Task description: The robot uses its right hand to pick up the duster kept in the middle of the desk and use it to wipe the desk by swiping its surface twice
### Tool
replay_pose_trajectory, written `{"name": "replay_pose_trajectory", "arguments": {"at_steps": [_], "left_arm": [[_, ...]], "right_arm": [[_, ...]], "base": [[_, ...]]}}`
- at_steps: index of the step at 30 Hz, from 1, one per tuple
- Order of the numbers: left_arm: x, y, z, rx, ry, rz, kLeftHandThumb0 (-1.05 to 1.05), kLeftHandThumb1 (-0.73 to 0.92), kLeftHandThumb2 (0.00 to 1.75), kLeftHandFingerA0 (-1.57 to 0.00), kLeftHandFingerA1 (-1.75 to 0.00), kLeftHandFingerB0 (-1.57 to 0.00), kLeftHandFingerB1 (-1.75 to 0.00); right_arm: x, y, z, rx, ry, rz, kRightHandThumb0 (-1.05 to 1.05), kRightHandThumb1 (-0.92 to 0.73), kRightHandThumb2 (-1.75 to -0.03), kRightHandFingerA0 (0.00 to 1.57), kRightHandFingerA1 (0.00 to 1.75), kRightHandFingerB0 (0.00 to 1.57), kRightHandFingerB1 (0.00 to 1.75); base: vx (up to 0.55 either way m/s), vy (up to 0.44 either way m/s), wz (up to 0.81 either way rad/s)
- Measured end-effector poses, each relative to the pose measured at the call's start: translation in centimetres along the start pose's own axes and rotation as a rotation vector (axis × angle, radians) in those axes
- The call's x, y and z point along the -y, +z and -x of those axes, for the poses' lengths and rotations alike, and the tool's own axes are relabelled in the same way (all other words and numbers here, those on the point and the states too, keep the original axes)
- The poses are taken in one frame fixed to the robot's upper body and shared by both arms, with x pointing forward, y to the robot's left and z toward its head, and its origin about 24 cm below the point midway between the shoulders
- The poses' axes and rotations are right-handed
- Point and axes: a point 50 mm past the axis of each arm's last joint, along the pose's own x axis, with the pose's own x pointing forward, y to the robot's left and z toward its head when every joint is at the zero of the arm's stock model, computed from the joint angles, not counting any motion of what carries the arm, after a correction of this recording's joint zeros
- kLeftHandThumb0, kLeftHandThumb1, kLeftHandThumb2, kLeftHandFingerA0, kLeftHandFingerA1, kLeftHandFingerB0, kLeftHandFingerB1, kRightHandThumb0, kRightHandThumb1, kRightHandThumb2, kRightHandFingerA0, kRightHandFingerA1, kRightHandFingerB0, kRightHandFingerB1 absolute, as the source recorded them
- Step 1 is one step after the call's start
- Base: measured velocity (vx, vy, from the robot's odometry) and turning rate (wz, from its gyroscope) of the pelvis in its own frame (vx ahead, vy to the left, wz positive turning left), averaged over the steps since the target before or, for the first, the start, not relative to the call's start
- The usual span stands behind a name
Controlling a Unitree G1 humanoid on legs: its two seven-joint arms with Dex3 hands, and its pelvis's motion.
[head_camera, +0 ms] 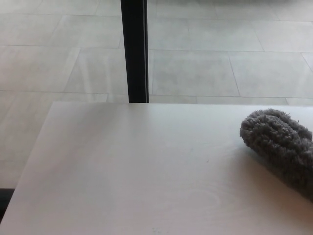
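A grey fluffy duster [281, 147] lies on the pale wooden desk [132, 171] at the right side of the head view. Its rounded end points toward the far left, and its other end runs out of the picture at the right edge. No handle shows. Neither of my hands appears in the picture.
A black vertical post [134, 49] stands behind the desk's far edge. Beyond it is a grey tiled floor [205, 58]. The desk's left edge runs diagonally down to the lower left corner, where a dark patch [5, 196] shows.
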Motion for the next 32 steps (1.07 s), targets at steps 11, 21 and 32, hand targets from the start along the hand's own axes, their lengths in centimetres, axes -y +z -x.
{"name": "replay_pose_trajectory", "arguments": {"at_steps": [11, 21, 32], "left_arm": [[-0.6, 0.2, 0.1, -0.007, 0.027, -0.017, -0.83, 0.92, 0.71, -0.4, -0.57, -0.35, -0.42], [-0.9, -0.1, 0.3, -0.025, 0.041, -0.047, -0.84, 0.92, 0.7, -0.38, -0.58, -0.31, -0.41], [-0.9, -0.2, 0.3, -0.037, 0.039, -0.067, -0.84, 0.92, 0.72, -0.42, -0.58, -0.32, -0.41]], "right_arm": [[0.5, -1.2, 0.5, -0.041, 0.063, 0.067, -0.78, -0.86, -0.66, 0.38, 0.54, 0.19, 0.32], [0.4, -1.9, 0.7, -0.088, 0.132, 0.164, -0.8, -0.87, -0.66, 0.37, 0.54, 0.19, 0.32], [0.7, -2.2, 0.8, -0.132, 0.193, 0.203, -0.82, -0.89, -0.68, 0.36, 0.53, 0.17, 0.29]], "base": [[0.0, 0.0, 0.0], [0.0, 0.0, 0.0], [0.0, 0.0, 0.0]]}}
